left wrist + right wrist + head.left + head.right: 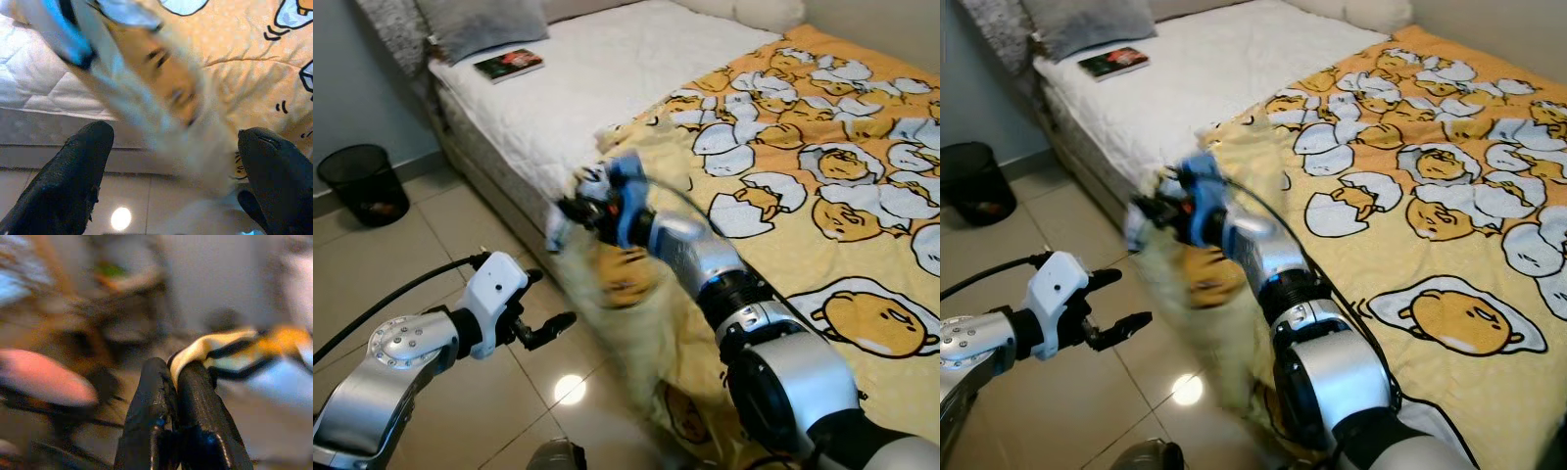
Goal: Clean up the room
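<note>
The blanket (803,196) — soft, light, limp, best pinched at its hem — was held by its corner beside the bed (607,69) in the clenched right hand (570,209), while the left hand (543,308) was spread, ungrasping.

Home bedroom: bed (607,78), pillow (480,24), tiled floor (372,264).

Nothing readable here, honestly. The book (509,65) on the bed has a dark cover with some red on it, but any title is too small to make out. The blanket (822,186) only carries cartoon egg prints, no lettering.
</note>
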